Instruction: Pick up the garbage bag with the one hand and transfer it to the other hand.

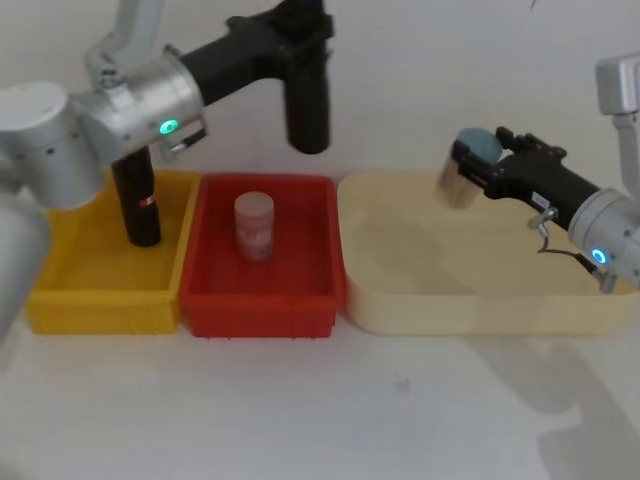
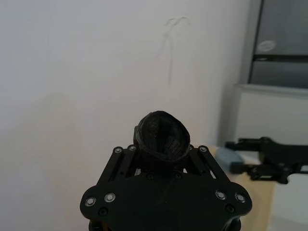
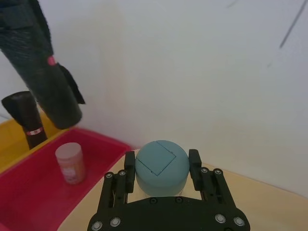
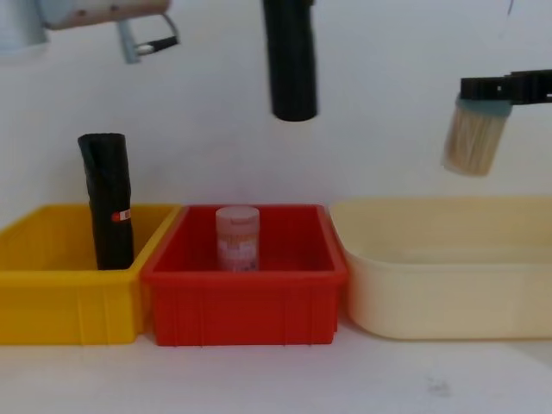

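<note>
High above the red plastic bin (image 1: 262,312), the garbage bag (image 1: 307,100), a crinkled black cylindrical roll, hung upright, its top clamped in the black slim-fingered left gripper (image 1: 300,30) on the green-ringed arm. Over the cream tub (image 1: 480,310), the black right gripper (image 1: 472,160) on the blue-ringed arm grasped a pale teal-lidded jar (image 1: 458,185). A labelled black roll (image 1: 138,205) stood in the yellow bin (image 1: 100,312), and a pink jar (image 1: 254,226) in the red one.

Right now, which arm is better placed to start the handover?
Left. The left gripper is shut on the garbage bag, upright above the red bin, and can carry it across. The right gripper, over the cream tub, is shut on a teal-lidded container, so it likely cannot take it yet.
</note>
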Robot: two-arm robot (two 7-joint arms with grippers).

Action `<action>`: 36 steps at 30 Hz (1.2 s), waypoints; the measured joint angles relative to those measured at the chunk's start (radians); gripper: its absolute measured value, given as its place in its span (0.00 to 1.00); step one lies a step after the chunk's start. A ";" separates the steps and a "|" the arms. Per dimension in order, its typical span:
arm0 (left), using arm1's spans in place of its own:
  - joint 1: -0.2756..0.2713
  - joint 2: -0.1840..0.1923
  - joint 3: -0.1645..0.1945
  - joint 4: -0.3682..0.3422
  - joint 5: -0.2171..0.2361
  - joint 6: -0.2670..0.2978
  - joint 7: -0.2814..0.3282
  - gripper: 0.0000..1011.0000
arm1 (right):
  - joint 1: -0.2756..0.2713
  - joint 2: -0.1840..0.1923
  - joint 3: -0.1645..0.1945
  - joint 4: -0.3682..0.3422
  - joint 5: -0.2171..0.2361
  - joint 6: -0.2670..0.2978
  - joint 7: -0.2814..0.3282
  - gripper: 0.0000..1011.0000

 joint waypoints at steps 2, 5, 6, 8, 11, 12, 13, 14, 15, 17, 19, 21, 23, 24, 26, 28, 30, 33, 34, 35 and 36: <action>-0.023 -0.022 0.007 0.045 -0.006 -0.010 -0.015 0.35 | 0.003 0.002 0.003 0.007 0.003 -0.003 0.000 0.64; -0.079 -0.078 0.022 0.159 -0.022 -0.039 -0.061 0.35 | 0.007 0.005 0.006 0.017 0.007 -0.006 0.001 0.66; -0.110 -0.106 0.027 0.226 -0.031 -0.061 -0.090 0.35 | 0.008 0.006 0.007 0.019 0.008 -0.007 0.001 0.68; -0.157 -0.143 0.039 0.321 -0.048 -0.086 -0.118 0.35 | 0.011 0.008 0.010 0.026 0.011 -0.008 0.002 0.75; -0.225 -0.198 0.061 0.464 -0.085 -0.134 -0.169 0.35 | 0.013 0.010 0.013 0.032 0.013 -0.011 0.002 0.82; -0.239 -0.209 0.066 0.494 -0.091 -0.143 -0.184 0.35 | 0.013 0.010 0.013 0.034 0.013 -0.011 0.003 0.86; -0.271 -0.234 0.076 0.558 -0.104 -0.160 -0.203 0.35 | 0.015 0.011 0.014 0.036 0.015 -0.012 0.003 0.89; -0.284 -0.244 0.080 0.586 -0.111 -0.170 -0.214 0.35 | 0.015 0.011 0.014 0.037 0.015 -0.012 0.003 0.91; -0.296 -0.254 0.084 0.611 -0.117 -0.178 -0.223 0.35 | 0.015 0.012 0.015 0.039 0.015 -0.012 0.003 0.93; -0.328 -0.279 0.094 0.679 -0.133 -0.198 -0.247 0.35 | 0.016 0.012 0.016 0.041 0.017 -0.013 0.003 0.99; -0.355 -0.300 0.102 0.734 -0.146 -0.217 -0.268 0.35 | 0.016 0.014 0.016 0.041 0.018 -0.015 0.005 0.99; -0.370 -0.312 0.107 0.766 -0.153 -0.226 -0.278 0.35 | 0.015 0.015 0.016 0.039 0.020 -0.019 0.007 0.99; -0.390 -0.329 0.114 0.807 -0.163 -0.238 -0.293 0.35 | 0.012 0.018 0.016 0.032 0.022 -0.026 0.012 0.99; -0.395 -0.332 0.115 0.817 -0.165 -0.242 -0.296 0.35 | 0.011 0.018 0.016 0.031 0.022 -0.029 0.014 0.99; -0.411 -0.345 0.120 0.850 -0.173 -0.252 -0.308 0.35 | 0.006 0.022 0.015 0.020 0.024 -0.041 0.019 0.99; -0.420 -0.352 0.123 0.868 -0.177 -0.258 -0.314 0.35 | 0.003 0.024 0.015 0.012 0.024 -0.050 0.022 0.99; -0.431 -0.360 0.127 0.892 -0.183 -0.265 -0.323 0.35 | -0.002 0.026 0.015 -0.001 0.025 -0.066 0.027 0.99; -0.444 -0.371 0.131 0.918 -0.189 -0.273 -0.332 0.35 | -0.006 0.030 0.014 -0.021 0.025 -0.087 0.033 0.99; -0.446 -0.373 0.132 0.923 -0.190 -0.275 -0.334 0.35 | -0.006 0.032 0.014 -0.028 0.025 -0.091 0.034 0.99; -0.450 -0.377 0.133 0.932 -0.192 -0.278 -0.337 0.35 | -0.007 0.033 0.013 -0.037 0.025 -0.101 0.038 0.99; -0.452 -0.378 0.134 0.937 -0.193 -0.279 -0.339 0.35 | -0.007 0.034 0.013 -0.042 0.025 -0.104 0.039 0.99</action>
